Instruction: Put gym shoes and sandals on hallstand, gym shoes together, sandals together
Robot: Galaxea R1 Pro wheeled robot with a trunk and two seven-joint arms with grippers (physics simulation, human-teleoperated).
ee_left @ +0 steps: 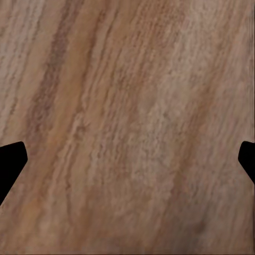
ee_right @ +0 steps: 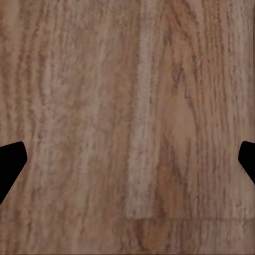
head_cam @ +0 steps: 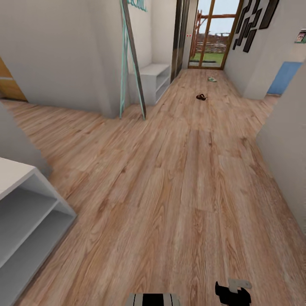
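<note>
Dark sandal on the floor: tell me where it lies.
In the head view the sandal lies far down the corridor floor, nearer than the gym shoe by the glass door.

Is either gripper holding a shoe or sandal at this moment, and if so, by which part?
Nothing is held. Both wrist views show the left gripper and right gripper open over bare corridor floor, nothing between the fingers.

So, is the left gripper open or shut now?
Open. In the left wrist view the left gripper has its two dark fingertips far apart at opposite edges, with only bare corridor floor between them.
</note>
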